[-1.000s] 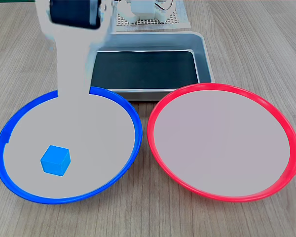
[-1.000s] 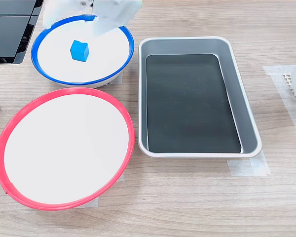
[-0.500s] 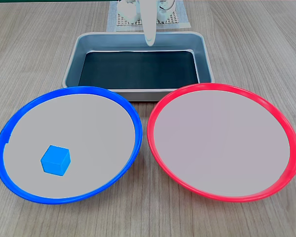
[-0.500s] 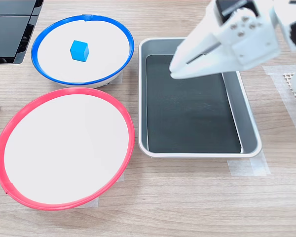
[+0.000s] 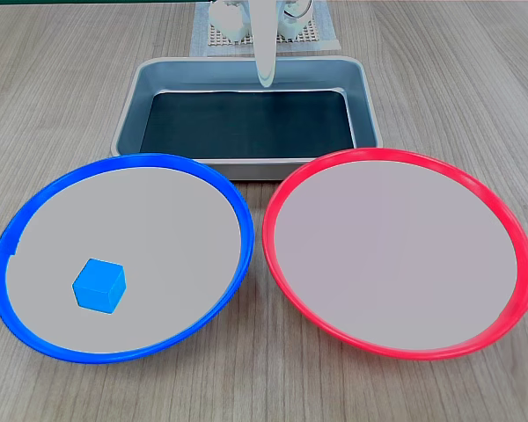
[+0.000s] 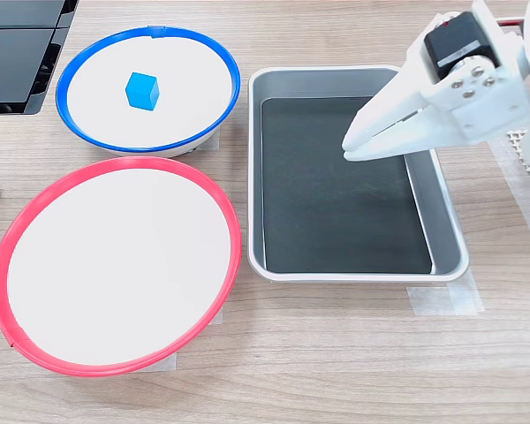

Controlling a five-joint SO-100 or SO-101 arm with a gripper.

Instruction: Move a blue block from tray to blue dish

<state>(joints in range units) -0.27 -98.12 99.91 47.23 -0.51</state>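
Since half a second ago the gripper [image 6: 352,152] has drawn back across the tray [image 6: 443,212] toward the second exterior view's right, while the blue block [image 6: 142,90], the blue dish [image 6: 232,74] and the red-rimmed dish [image 6: 233,230] lie just as they did. In the first exterior view, the blue block [image 5: 99,285] sits flat on the pale floor of the blue dish [image 5: 239,221], toward the first exterior view's lower left and clear of the rim; the tray [image 5: 367,105] behind shows only its bare dark bottom, the red-rimmed dish [image 5: 273,207] holds nothing, and only a white fingertip [image 5: 265,75] hangs down over the tray's far wall, too little to read the claw from. In the second exterior view, the block rests alone in the blue dish, well apart from the arm, and the gripper hovers over the tray with its white fingers [image 6: 390,132] pressed together to a point and nothing between them. Judging from this, the transfer itself looks done: the block is delivered and released, no other block is visible in the tray, and all that seems left is for the arm to finish pulling back to rest.
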